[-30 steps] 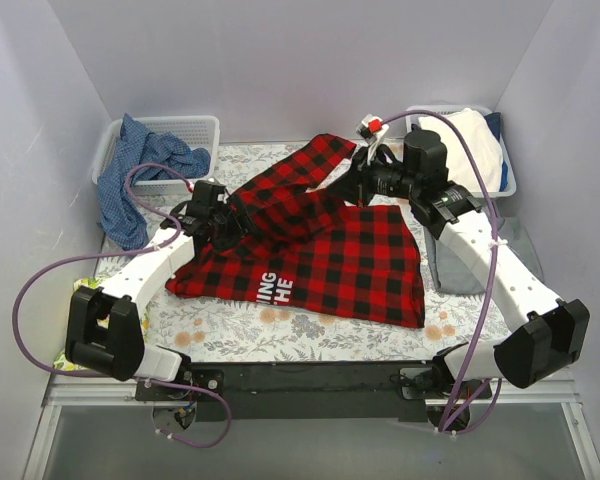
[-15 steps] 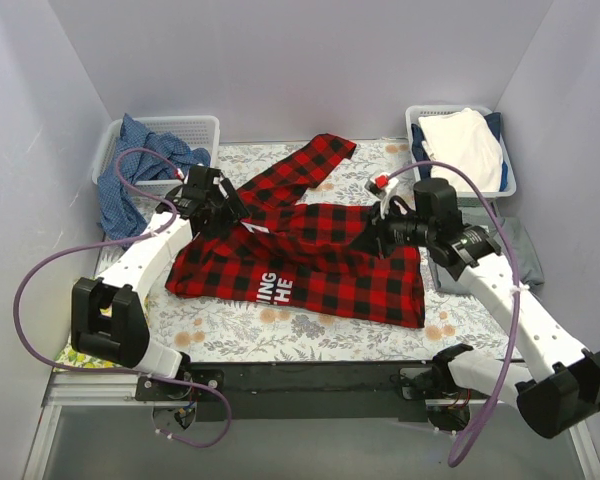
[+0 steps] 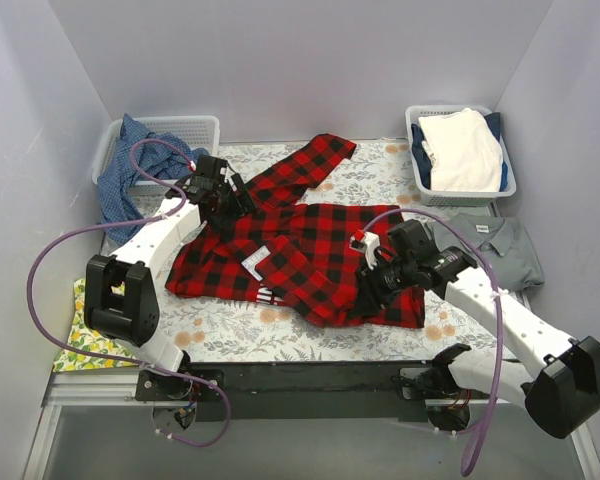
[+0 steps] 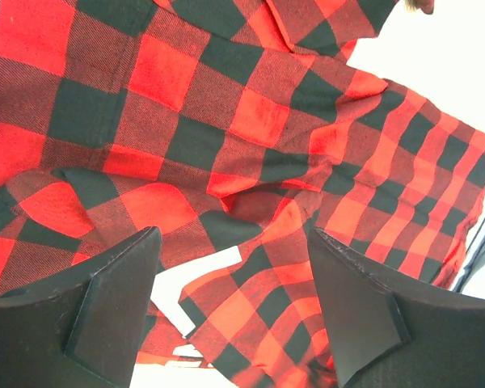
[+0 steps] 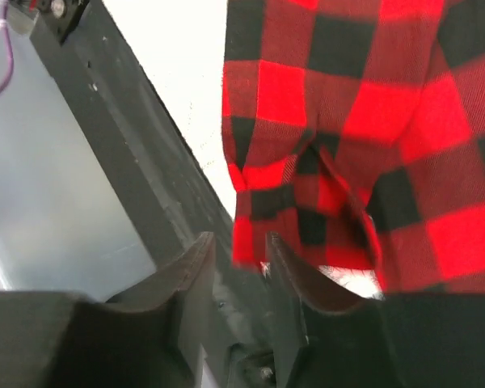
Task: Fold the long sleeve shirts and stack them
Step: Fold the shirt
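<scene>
**Item 1: plaid shirt** (image 3: pixel 310 250). It lay rumpled across the middle of the counter (image 3: pixel 230 330). One sleeve (image 3: pixel 315 160) ran out toward the far edge, and the white lettering (image 3: pixel 263 268) was partly covered by a fold.

**Item 2: grey shirt** (image 3: pixel 490 245). It lay flat at the right of the counter, beside the plaid one and already folded.

**Item 3: your left end effector** (image 3: pixel 223 192). It hung over the plaid's far-left part. The jaws stood wide with cloth below them and nothing held.

**Item 4: your right end effector** (image 3: pixel 372 285). It sat at the plaid's near-right hem. The jaws stood a narrow gap apart, and in the wrist view the hem lay at that gap. You could not tell from the views whether it was pinched.

**Item 5: other stock.** A white-and-navy pile (image 3: pixel 465 150) sat in the right basket (image 3: pixel 510 185), and a blue cloth (image 3: pixel 130 180) spilled from the left basket (image 3: pixel 205 125).

**Step in hand, as judged:** you were early in folding the plaid shirt, and no stack had been started.

**Next move, as judged:** the plaid's near-right hem needed gripping. That called for your right end effector to close on the cloth there.
</scene>
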{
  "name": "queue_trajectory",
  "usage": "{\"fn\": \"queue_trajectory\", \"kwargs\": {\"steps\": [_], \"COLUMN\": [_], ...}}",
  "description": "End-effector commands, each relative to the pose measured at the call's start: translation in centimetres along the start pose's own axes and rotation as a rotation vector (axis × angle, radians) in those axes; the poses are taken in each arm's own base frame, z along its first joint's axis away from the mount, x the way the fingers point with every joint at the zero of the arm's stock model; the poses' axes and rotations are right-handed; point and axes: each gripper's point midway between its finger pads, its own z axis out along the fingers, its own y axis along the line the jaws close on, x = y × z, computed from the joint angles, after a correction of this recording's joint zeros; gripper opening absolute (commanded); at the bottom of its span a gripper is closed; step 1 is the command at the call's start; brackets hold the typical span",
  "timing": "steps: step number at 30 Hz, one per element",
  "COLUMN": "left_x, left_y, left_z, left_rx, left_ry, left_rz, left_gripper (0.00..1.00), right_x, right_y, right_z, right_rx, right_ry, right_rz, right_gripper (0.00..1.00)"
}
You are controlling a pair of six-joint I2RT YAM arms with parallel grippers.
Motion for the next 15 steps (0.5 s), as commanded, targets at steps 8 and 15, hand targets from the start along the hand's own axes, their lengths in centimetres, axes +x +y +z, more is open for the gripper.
{"fn": "queue_trajectory", "kwargs": {"steps": [8, 15], "left_x": [1.6, 2.1], "left_y": [0.5, 1.2], "left_z": [3.3, 3.9], "left_rx": [-0.014, -0.03], "left_ry": [0.115, 0.136], "left_rz": [0.062, 0.096], "left_gripper": [0.73, 0.73], "right_x": [2.7, 5.7], "right_y": [-3.7, -4.8], "right_z": [0.2, 2.5], "right_rx": [0.283, 0.272], "right_ry": [-0.071, 0.102], "right_rz": [0.344, 0.428], "right_gripper": [0.74, 0.62]}}
